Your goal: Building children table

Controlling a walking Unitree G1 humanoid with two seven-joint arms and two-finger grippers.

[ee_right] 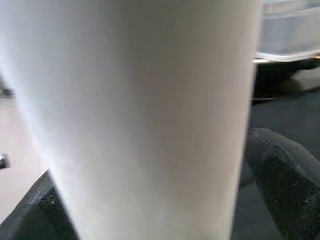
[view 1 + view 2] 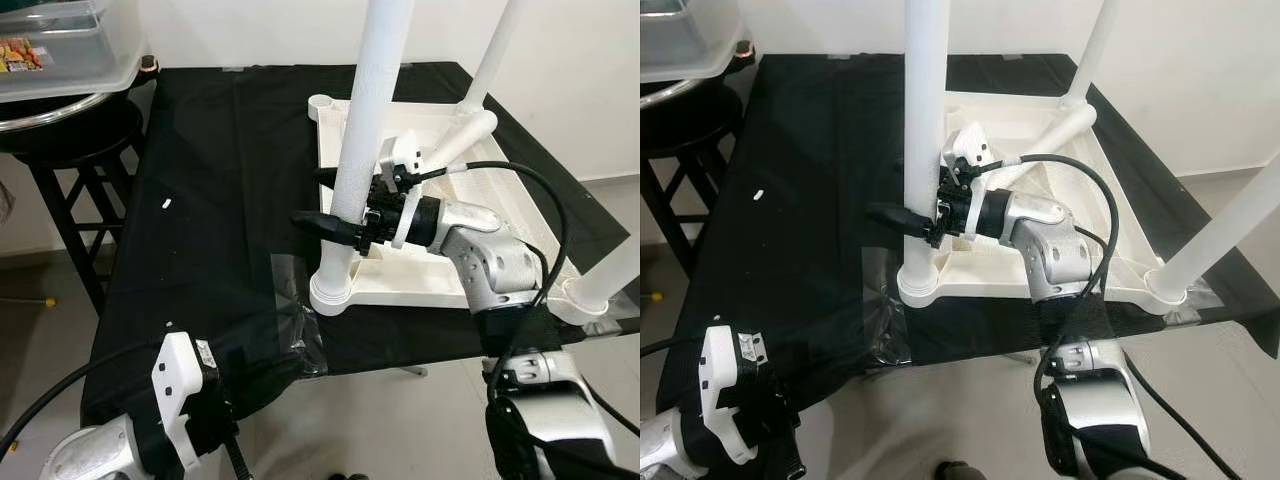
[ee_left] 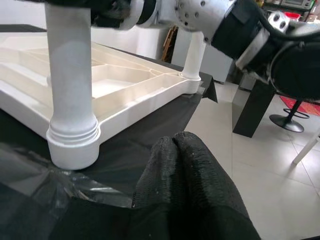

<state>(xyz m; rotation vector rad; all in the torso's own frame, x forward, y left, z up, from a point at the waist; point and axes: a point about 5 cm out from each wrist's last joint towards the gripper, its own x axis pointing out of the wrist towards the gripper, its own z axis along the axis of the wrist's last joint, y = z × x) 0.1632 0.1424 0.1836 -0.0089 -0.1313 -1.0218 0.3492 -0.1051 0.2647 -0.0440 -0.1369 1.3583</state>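
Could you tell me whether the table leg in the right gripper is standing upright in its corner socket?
Upright. The table leg rises straight from the corner socket of the upside-down tabletop, with the right gripper closed around it.

Both head eyes look steeply down on the upturned table [image 2: 430, 200]; the right wrist camera sits close against one leg [image 1: 135, 120] (blurred), the left views it low, from the counter's [image 2: 200, 200] edge.

Right arm reaches forward, forearm bent toward nine o'clock; right gripper [image 2: 335, 205] has one black finger on each side of the upright white table leg [image 2: 358, 150], clasping it. Left arm hangs low at seven o'clock; left gripper [image 3: 176, 145] fingertips pressed together.
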